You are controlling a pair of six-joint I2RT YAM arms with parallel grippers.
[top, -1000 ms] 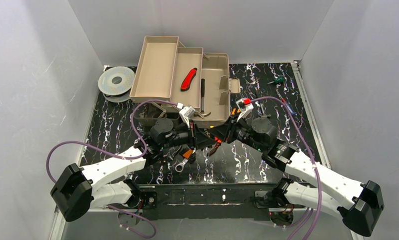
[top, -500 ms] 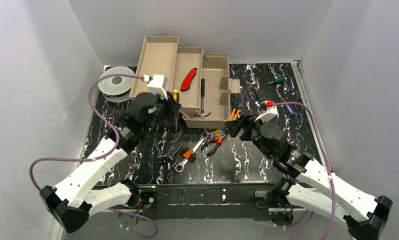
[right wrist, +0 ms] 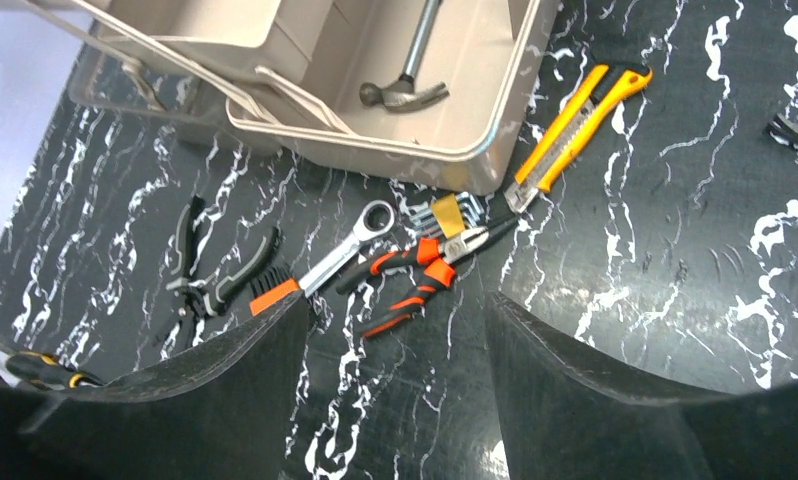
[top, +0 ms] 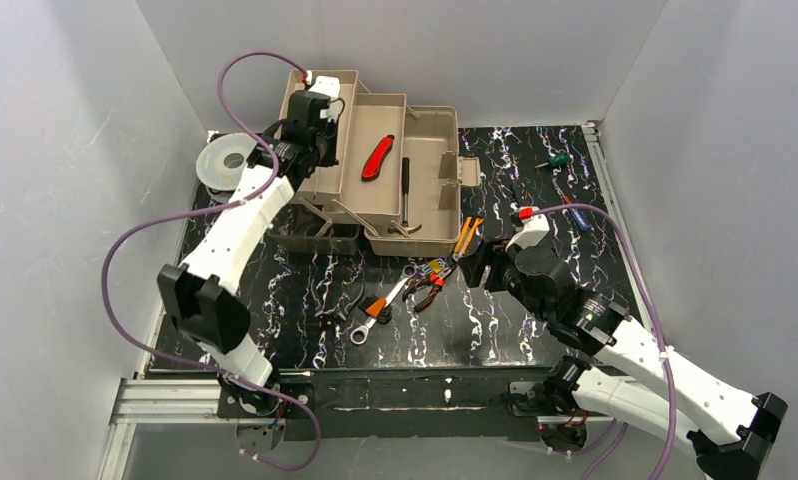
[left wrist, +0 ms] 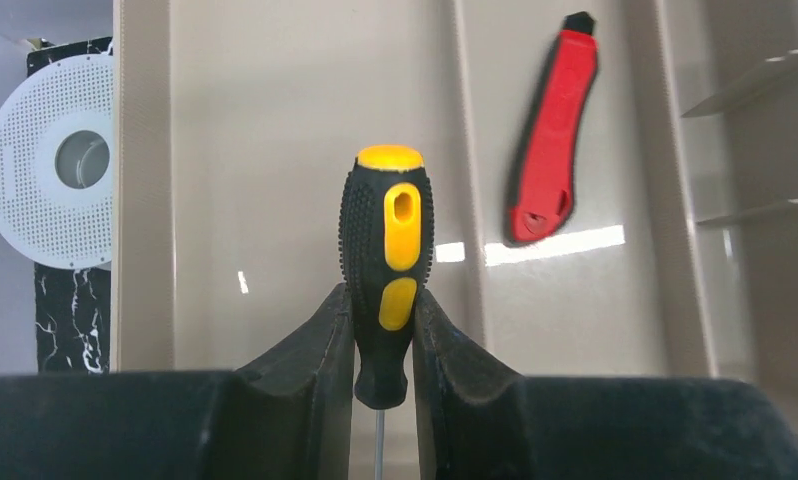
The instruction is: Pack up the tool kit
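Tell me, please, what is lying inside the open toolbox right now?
A red knife lies in the middle tray and a hammer in the deep compartment. The outer tray looks bare, though the left gripper and its screwdriver cover part of it.

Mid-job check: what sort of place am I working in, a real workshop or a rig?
Probably a lab test cell, not a workshop: plain white walls box in a black marbled tabletop, with a tan toolbox and loose tools staged on it.
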